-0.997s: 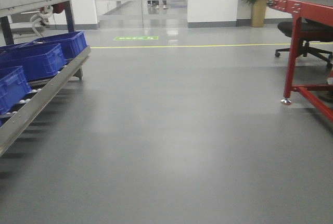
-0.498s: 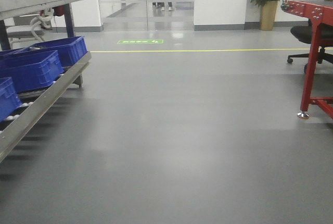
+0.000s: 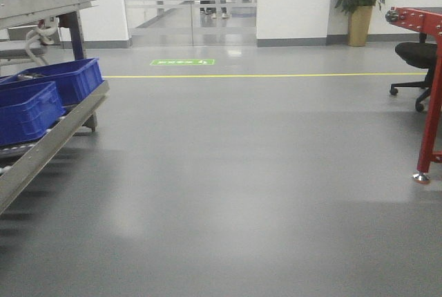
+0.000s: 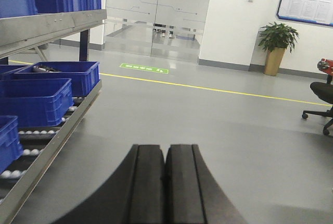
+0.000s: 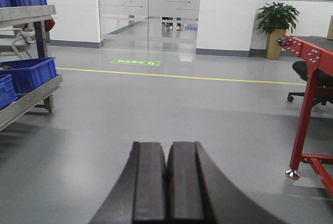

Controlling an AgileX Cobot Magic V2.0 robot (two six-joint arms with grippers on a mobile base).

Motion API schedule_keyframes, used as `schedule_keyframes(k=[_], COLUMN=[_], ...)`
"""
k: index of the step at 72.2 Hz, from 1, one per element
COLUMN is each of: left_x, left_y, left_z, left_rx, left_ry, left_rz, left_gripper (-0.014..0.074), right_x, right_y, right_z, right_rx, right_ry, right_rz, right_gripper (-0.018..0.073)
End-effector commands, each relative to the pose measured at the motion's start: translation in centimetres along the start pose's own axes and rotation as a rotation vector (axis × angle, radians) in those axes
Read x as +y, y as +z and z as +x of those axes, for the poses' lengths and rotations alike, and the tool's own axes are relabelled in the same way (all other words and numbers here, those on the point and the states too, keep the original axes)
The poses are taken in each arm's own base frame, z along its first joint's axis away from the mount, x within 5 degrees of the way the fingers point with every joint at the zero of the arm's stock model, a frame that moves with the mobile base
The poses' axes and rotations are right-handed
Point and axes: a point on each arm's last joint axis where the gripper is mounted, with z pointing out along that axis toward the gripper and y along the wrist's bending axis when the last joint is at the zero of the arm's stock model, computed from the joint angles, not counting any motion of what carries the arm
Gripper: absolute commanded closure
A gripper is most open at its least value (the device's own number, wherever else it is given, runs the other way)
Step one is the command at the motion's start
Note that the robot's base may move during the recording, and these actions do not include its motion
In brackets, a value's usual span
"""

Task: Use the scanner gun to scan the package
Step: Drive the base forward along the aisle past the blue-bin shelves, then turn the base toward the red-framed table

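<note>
The left hand was clenched, its two black pads pressed flat together on nothing. The right hand was clenched the same way, also empty. Both hung over glossy grey floor, their bases cut off at six o'clock. Neither the package nor the scanner gun fell within any view. At nine o'clock, blue plastic crates sat on a slanted metal roller rack, cropped by the edge. At three o'clock stood a red steel frame, partly cut off.
</note>
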Motion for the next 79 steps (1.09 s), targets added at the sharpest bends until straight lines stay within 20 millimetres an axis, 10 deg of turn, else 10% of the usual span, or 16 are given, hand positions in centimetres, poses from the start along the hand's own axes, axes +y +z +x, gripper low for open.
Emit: schedule_keyframes(k=[1,79], left_x=[-0.03,-0.03], left_y=[-0.04,-0.04], left_z=[-0.23,-0.23], left_rx=[-0.020,-0.020], left_ry=[0.000,0.000], left_rz=[0.003,0.003], left_gripper=[0.0707,0.0707], right_x=[0.02,-0.02], right_y=[-0.03,-0.03], right_z=[-0.23,-0.24], right_rx=[-0.026,-0.026], right_ry=[-0.004,-0.004], right_rz=[-0.003,0.004], right_gripper=[0.0727,0.0727])
